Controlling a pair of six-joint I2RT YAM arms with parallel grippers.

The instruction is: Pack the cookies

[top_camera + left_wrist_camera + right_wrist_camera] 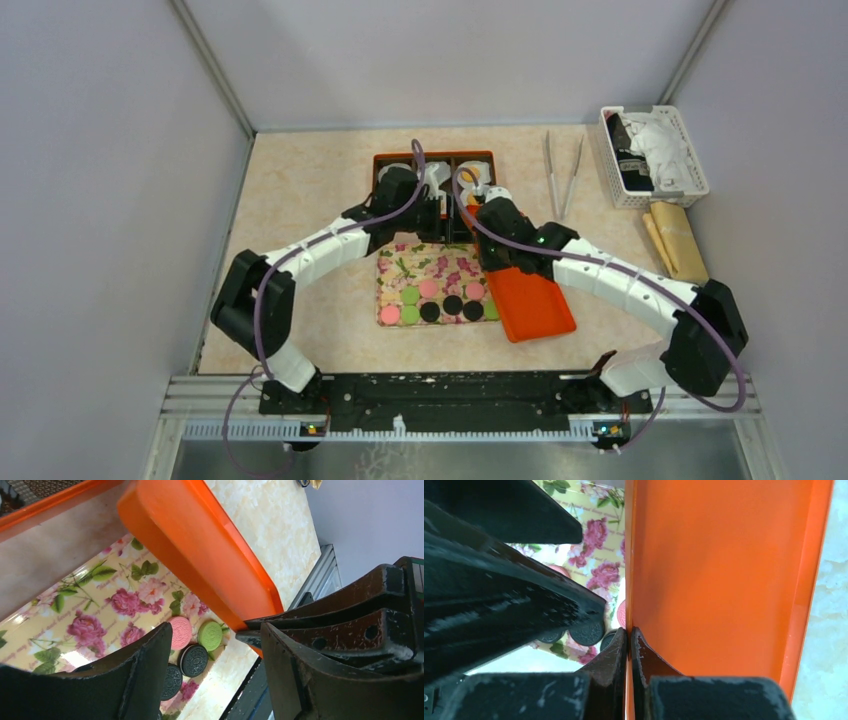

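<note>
Packing looks barely begun. The cookies (441, 301) lie in rows on the floral tray (400, 268) in the middle of the table, and none can be seen in the box (435, 154) behind it, though the arms hide most of its inside. The right gripper (629, 645) pinches the edge of the orange lid (535, 305) beside the tray. The left gripper (216, 645) hangs spread and empty by the box's front edge.

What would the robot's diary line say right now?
left pincer: open | right pincer: shut on orange tray rim | cookies: on floral tray
</note>
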